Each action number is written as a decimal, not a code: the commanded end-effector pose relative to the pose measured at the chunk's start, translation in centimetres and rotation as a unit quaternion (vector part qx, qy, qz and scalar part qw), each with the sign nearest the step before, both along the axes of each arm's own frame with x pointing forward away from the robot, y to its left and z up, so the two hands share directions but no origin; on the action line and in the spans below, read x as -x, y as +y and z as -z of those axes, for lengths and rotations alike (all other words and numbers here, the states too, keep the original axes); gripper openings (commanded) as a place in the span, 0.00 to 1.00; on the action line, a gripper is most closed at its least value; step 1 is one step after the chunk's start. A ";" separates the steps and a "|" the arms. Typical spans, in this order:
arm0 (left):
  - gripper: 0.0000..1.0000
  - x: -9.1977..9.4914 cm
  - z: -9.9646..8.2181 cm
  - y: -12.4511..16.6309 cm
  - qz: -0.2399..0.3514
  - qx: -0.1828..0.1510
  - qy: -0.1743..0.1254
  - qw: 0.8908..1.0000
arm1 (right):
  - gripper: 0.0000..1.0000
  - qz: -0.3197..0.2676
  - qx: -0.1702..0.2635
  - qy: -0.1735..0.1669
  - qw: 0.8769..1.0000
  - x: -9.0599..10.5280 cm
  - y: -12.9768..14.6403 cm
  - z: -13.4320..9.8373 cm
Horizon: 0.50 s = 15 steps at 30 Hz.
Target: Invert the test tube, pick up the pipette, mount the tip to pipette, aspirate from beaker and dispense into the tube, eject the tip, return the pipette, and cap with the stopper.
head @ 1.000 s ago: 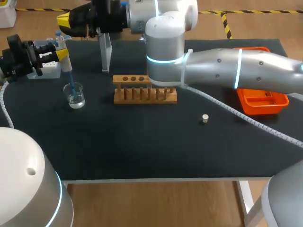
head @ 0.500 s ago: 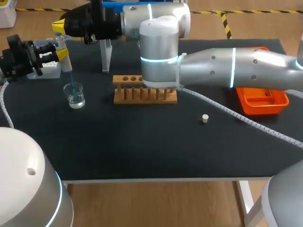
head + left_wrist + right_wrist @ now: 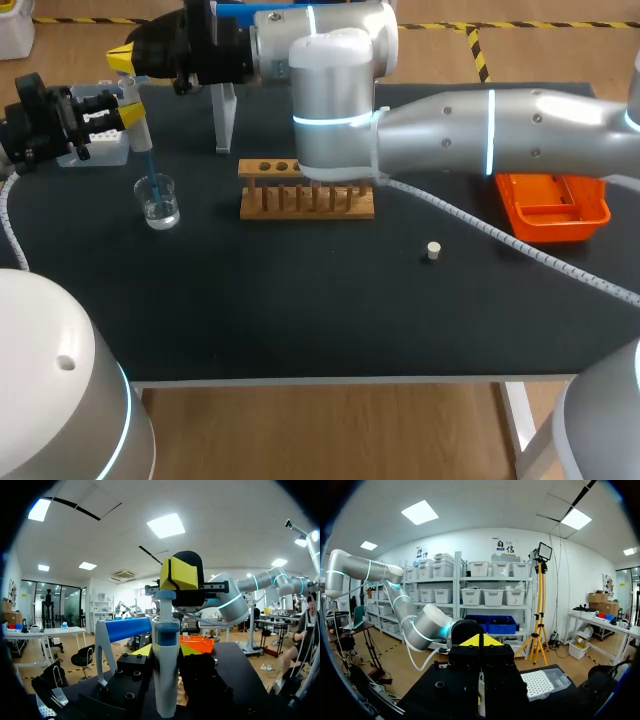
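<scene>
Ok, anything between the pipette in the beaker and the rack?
Nothing lies on the table between the beaker and the wooden rack. But the right arm crosses over the rack's right end in the head view, hiding what stands there.

Wooden rack (image 3: 290,203) partly behind right arm (image 3: 450,130)

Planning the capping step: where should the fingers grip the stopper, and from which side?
Likely from straight above, fingers on the round sides of the stopper. It is a short plug standing alone on the table, clear all round; gripping high leaves its lower end free.
</scene>
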<state>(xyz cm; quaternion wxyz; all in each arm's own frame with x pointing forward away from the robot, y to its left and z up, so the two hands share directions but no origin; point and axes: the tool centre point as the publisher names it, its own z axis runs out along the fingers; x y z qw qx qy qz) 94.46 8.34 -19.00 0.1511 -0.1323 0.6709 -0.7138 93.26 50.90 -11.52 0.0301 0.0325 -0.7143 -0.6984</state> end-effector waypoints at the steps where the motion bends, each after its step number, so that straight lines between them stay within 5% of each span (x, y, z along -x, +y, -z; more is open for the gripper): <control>1: 0.00 0.0 0.0 0.0 0.000 0.000 -0.001 1.000 | 0.00 0.001 0.000 0.000 1.000 -0.1 0.3 0.2; 15: 0.00 0.0 0.0 0.0 0.000 0.000 -0.001 1.000 | 0.00 0.010 0.001 0.003 1.000 -0.7 0.8 0.7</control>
